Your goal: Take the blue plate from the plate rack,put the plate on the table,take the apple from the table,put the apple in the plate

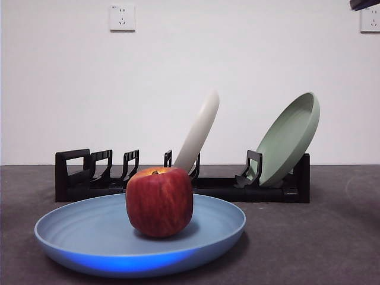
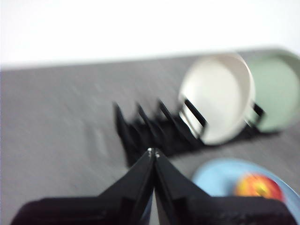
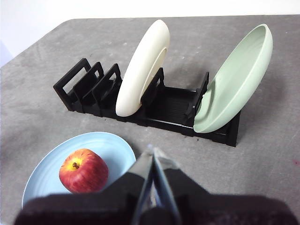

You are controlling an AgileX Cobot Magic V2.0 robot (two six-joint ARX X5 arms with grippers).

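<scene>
The blue plate (image 1: 77,234) lies flat on the dark grey table (image 1: 309,237) in front of the plate rack (image 1: 77,172). The red apple (image 1: 159,200) stands on the plate. Both show in the right wrist view, the plate (image 3: 112,147) and the apple (image 3: 83,170), and blurred in the left wrist view, the plate (image 2: 215,176) and the apple (image 2: 258,185). My left gripper (image 2: 153,152) is shut and empty, raised above the table. My right gripper (image 3: 151,151) is shut and empty, raised to the right of the plate. An arm tip (image 1: 363,4) shows at the front view's top right corner.
A cream-white plate (image 1: 199,132) leans in the middle of the rack and a pale green plate (image 1: 289,139) leans at its right end. Several slots at the rack's left end hold nothing. A white wall with outlets (image 1: 122,18) stands behind.
</scene>
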